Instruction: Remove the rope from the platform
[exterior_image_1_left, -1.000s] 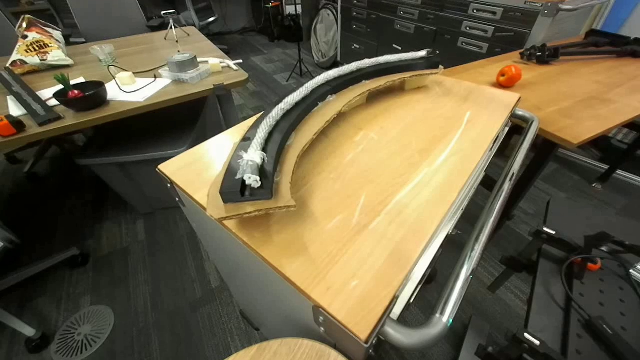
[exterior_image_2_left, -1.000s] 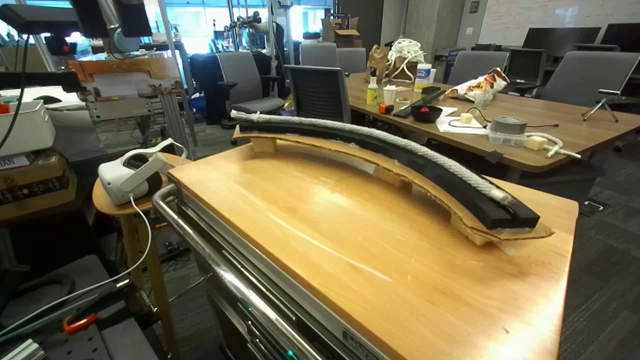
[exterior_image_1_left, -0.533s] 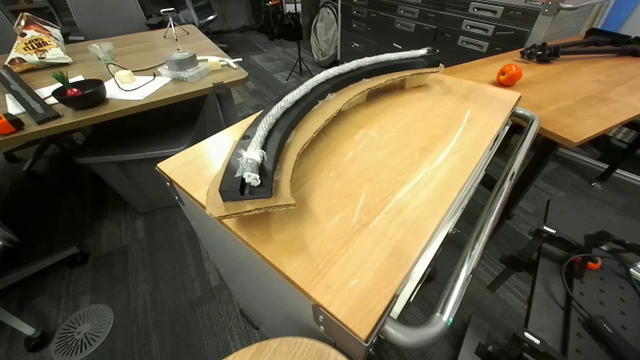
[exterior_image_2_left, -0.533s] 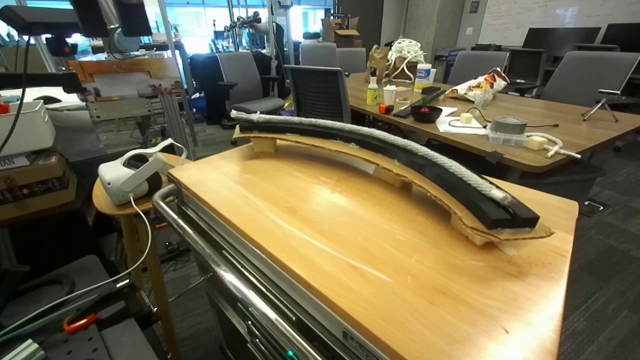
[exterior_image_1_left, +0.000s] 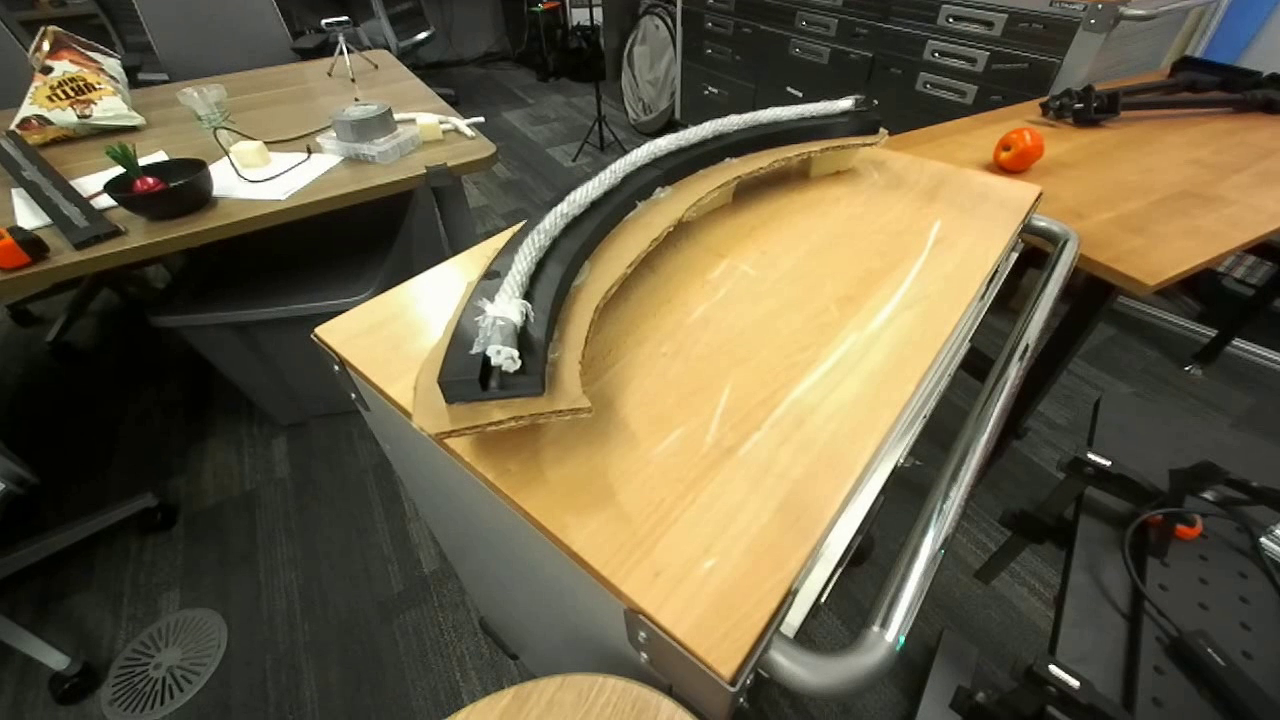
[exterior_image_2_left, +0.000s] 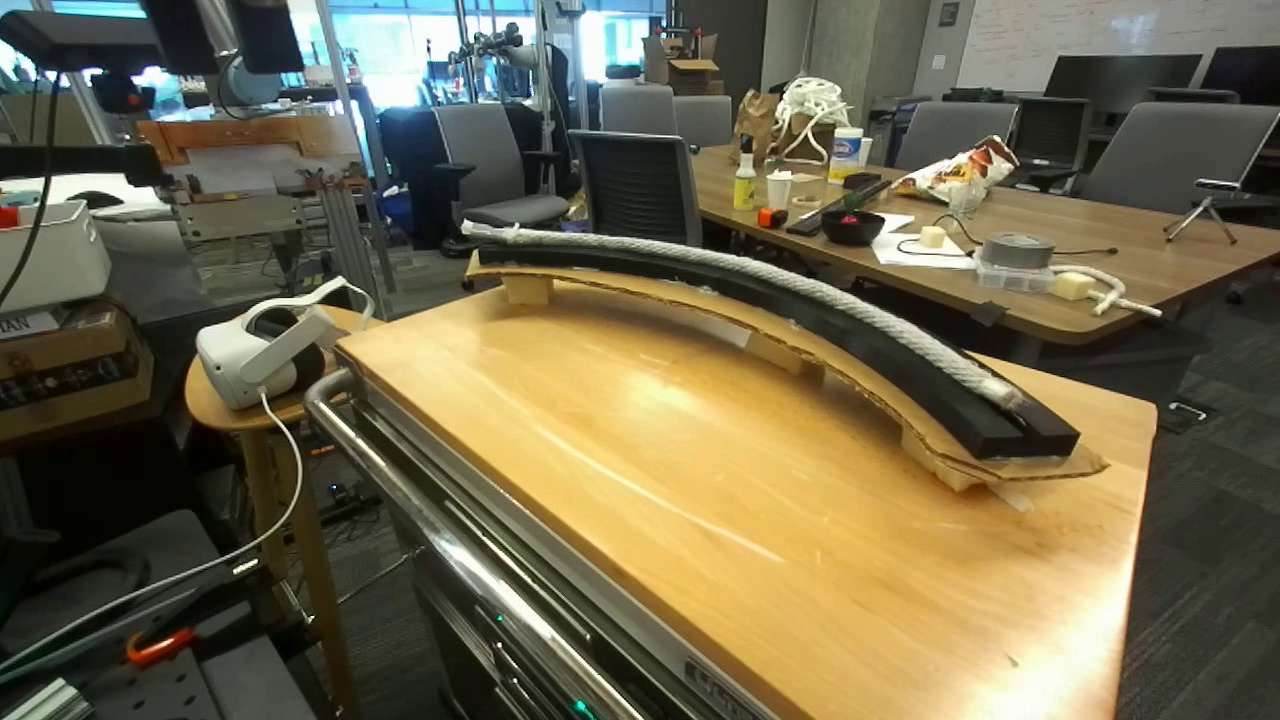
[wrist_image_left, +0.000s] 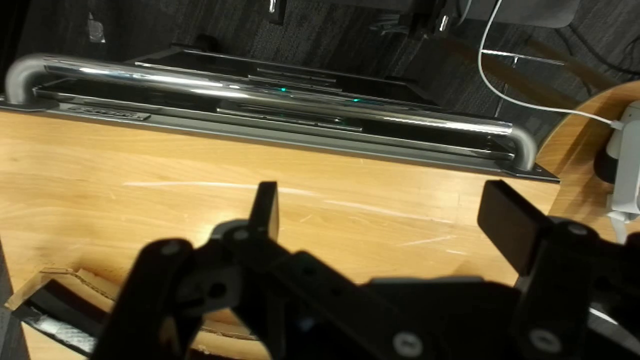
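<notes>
The rope is a thick whitish-grey braided cord. It lies along the top of the platform, following its curve, in both exterior views: rope (exterior_image_1_left: 575, 203), rope (exterior_image_2_left: 850, 305). One end is wrapped and frayed. The platform (exterior_image_1_left: 578, 245) is a black arc-shaped grooved track, also in an exterior view (exterior_image_2_left: 870, 360). In the wrist view, part of the platform (wrist_image_left: 70, 301) and rope (wrist_image_left: 72, 336) shows at the lower left, partly hidden behind a finger. My gripper (wrist_image_left: 380, 200) is open and empty above the wooden cart top, apart from the rope. It is out of one exterior view and at the top left edge of the other.
A cardboard base (exterior_image_1_left: 625, 265) on small blocks carries the platform on the cart top (exterior_image_1_left: 760, 400). A shiny metal rail (exterior_image_1_left: 950, 480) runs along one cart edge. A white headset (exterior_image_2_left: 265, 350) sits on a stool beside the cart. Two other tables stand near.
</notes>
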